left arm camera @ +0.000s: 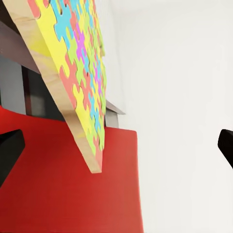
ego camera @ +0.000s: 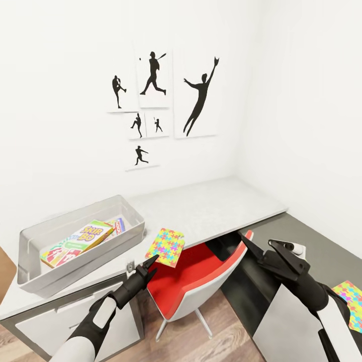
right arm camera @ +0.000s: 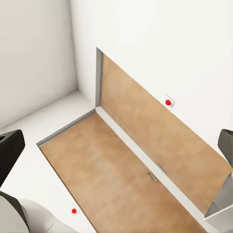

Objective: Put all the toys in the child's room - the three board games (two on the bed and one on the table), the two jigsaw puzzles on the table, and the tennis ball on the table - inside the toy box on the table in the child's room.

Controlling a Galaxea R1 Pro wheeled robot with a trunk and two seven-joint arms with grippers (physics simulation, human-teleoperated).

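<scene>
A red chair [ego camera: 201, 274] with a white shell stood tucked under the desk, on a brown wood floor [ego camera: 221, 337]. Far behind it, black pictures of baseball players [ego camera: 161, 100] hung on the white wall [ego camera: 60, 125].

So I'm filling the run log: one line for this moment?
left gripper: open at jigsaw puzzle on table edge | right gripper: open | toy box: holds Skip-Bo game

Child's bedroom in home: black baseball-player silhouette pictures [ego camera: 162, 103] on white wall, light grey L-shaped desk [ego camera: 211, 208], red-seated white chair [ego camera: 198, 279], see-through grey plastic toy bin [ego camera: 80, 241], multicoloured jigsaw puzzle board [ego camera: 165, 246], wood-plank floor [ego camera: 221, 337].
</scene>
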